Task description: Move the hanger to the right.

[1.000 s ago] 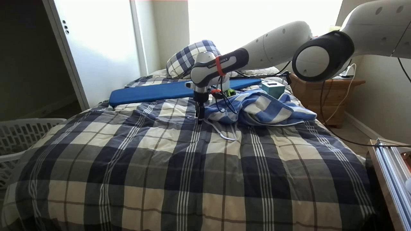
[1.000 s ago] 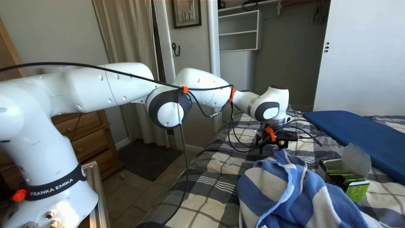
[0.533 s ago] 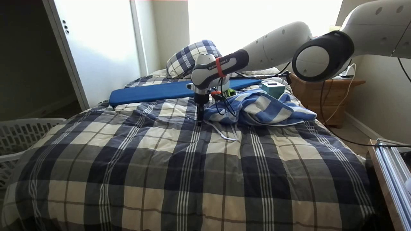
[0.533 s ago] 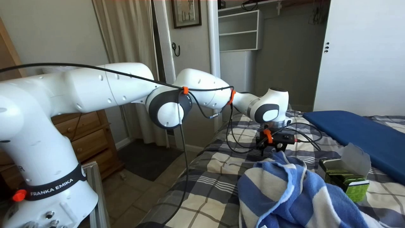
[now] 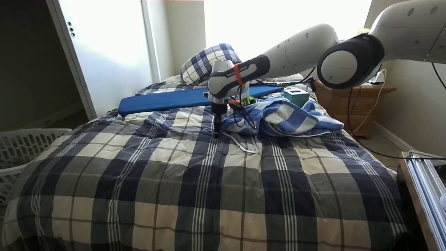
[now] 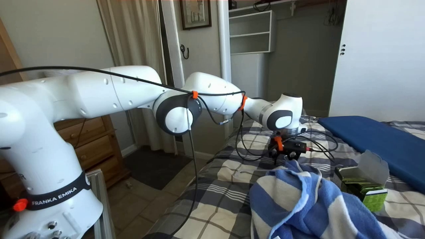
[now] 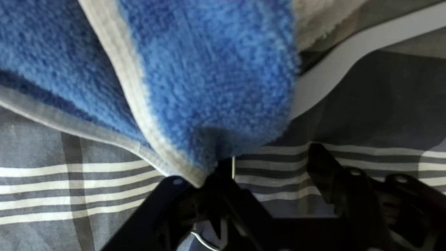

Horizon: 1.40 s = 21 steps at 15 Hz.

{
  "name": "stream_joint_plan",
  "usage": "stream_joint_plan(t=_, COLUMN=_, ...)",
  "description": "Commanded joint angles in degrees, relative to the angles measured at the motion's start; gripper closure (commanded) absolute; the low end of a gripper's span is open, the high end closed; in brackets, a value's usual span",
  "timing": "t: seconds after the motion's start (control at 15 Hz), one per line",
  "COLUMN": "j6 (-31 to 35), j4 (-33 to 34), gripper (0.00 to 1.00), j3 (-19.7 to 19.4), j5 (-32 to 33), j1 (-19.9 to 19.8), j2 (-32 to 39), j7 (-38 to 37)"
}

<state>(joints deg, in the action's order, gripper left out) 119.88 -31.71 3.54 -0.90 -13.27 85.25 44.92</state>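
My tool (image 7: 268, 156): 2 jaws well apart, nothing clamped between them. White hanger (image 7: 352, 51) just beside it, partly under the blue-and-white towel (image 7: 216, 69), the rest sticking out.

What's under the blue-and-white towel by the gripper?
In the wrist view, a curved white stretch of the hanger emerges from beneath the towel, over the plaid bedcover. Where that stretch continues is covered; whether anything else lies there can't be seen.
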Motion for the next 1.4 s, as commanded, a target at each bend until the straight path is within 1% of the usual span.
stream_joint_plan(t=0.0, j6=-0.23, j4=-0.25, gripper=0.71, j3=0.02, j5=-0.2, j1=0.57, j2=0.0, j7=-0.25)
stream_joint_plan(t=0.13, j6=-0.19, j4=0.29, gripper=0.88, j3=-0.32, j5=0.18, j1=0.93, j2=0.0, j7=-0.2)
stream_joint_plan(t=0.27, j6=-1.59, j4=0.87, gripper=0.98, j3=-0.48, j5=0.45, j1=0.94, j2=-0.05, j7=0.29)
stream_joint_plan(t=0.33, j6=-1.92, j4=1.09, gripper=1.0, j3=-0.63, j5=0.69, j1=0.89, j2=-0.08, j7=0.88)
stream_joint_plan(t=0.53, j6=-2.08, j4=2.1, gripper=0.99, j3=-0.05, j5=0.47, j1=0.23, j2=-0.16, j7=3.86)
stream_joint_plan(t=0.67, j6=-2.88, j4=4.73, gripper=0.99, j3=1.32, j5=-0.24, j1=-0.37, j2=0.85, j7=8.11)
stream_joint_plan(t=0.87, j6=-5.09, j4=6.2, gripper=0.99, j3=3.92, j5=-2.26, j1=-1.29, j2=0.6, j7=13.8)
stream_joint_plan(t=1.13, j6=-9.6, j4=9.85, gripper=0.99, j3=5.27, j5=-4.02, j1=-1.61, j2=0.8, j7=16.06)
stream_joint_plan(t=1.2, j6=-8.64, j4=5.71, gripper=0.99, j3=5.88, j5=-4.66, j1=-2.1, j2=-1.8, j7=16.84)
stream_joint_plan(t=1.33, j6=-9.19, j4=6.43, gripper=0.99, j3=6.7, j5=-5.73, j1=-2.38, j2=-1.98, j7=18.32)
